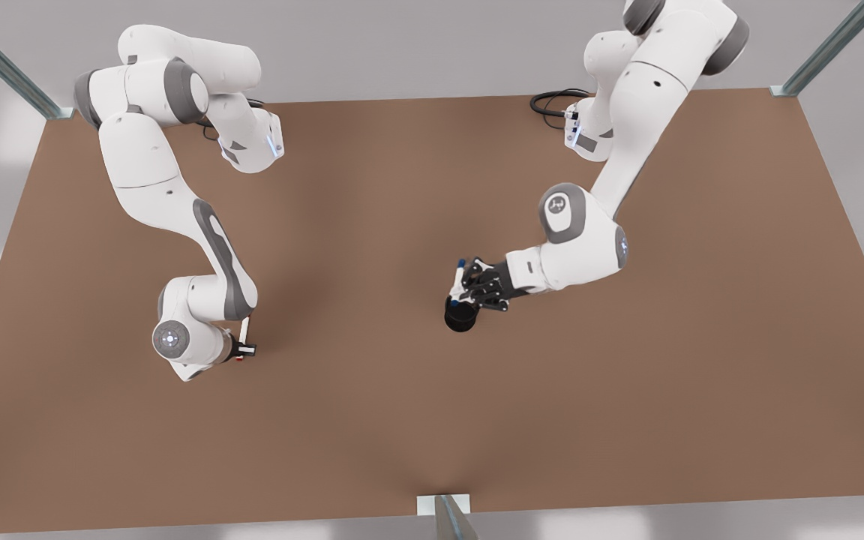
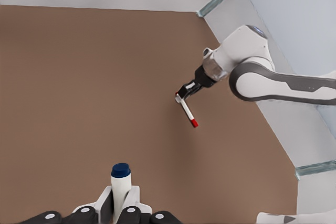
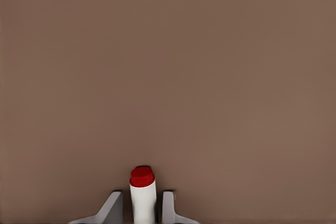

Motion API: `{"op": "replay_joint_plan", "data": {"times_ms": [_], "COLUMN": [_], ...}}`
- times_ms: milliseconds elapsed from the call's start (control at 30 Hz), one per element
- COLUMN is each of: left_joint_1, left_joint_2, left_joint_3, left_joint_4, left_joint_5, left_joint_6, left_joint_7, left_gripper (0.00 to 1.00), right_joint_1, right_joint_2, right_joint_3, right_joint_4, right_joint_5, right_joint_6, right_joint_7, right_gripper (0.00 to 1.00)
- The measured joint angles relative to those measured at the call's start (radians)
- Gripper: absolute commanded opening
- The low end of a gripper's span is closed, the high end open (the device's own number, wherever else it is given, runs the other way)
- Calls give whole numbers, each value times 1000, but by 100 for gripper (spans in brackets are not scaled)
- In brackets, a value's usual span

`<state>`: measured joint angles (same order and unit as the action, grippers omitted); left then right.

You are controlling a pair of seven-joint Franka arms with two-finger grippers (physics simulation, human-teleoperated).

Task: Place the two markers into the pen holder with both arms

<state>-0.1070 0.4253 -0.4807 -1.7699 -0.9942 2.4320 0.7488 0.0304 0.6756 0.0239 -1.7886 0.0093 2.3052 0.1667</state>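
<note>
While clamped in each pincer (image 1: 469,289) (image 1: 246,346), one marker (image 1: 456,281) (image 1: 244,330).

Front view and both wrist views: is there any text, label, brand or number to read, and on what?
No readable text.
Arm joint cap on the front view's right: a small dark emblem, not legible as letters.
Blue marker in the left claw: barrel blank.
Red marker in the right claw: barrel blank.
Holder, table: unmarked.
</note>
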Motion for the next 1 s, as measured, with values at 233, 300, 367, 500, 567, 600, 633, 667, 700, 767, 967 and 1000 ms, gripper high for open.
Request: {"op": "replay_joint_plan", "data": {"times_ms": [233,300,367,500,567,600,633,667,700,767,967,1000], "left_joint_1": [6,4,-1,-4,-18,-26,-29,-36,-42,-46,-39,-39], "left_joint_2": [-11,-13,-11,-3,19,32,44,52,56,62,71,75], "left_joint_3": [-1,-1,0,1,1,1,1,1,1,1,2,2], "left_joint_4": [-71,-86,-94,-117,-124,-124,-124,-122,-121,-119,-107,-103], "left_joint_5": [-258,-293,-319,-347,-376,-391,-404,-419,-431,-447,-465,-466], "left_joint_6": [52,59,64,70,74,78,81,84,88,95,105,106], "left_joint_7": [509,633,745,936,1021,1062,1101,1137,1172,1237,1407,1432], "left_gripper": [21,21,21,21,21,21,21,21,21,21,21,21], "right_joint_1": [0,-1,-2,-4,-8,-8,-9,-10,-7,-3,54,73], "right_joint_2": [0,-1,-1,-66,-121,-149,-180,-204,-220,-233,-223,-219], "right_joint_3": [1,0,1,9,36,51,74,107,145,218,312,314], "right_joint_4": [2,2,1,11,40,50,54,66,89,142,173,173], "right_joint_5": [2,4,4,5,5,5,5,5,4,4,2,2], "right_joint_6": [0,1,2,-4,-23,-32,-39,-45,-52,-65,29,59], "right_joint_7": [-9,-12,-14,-19,-20,-21,-21,-21,-17,-9,9,11], "right_gripper": [21,21,21,21,21,21,21,21,21,21,21,21]}}
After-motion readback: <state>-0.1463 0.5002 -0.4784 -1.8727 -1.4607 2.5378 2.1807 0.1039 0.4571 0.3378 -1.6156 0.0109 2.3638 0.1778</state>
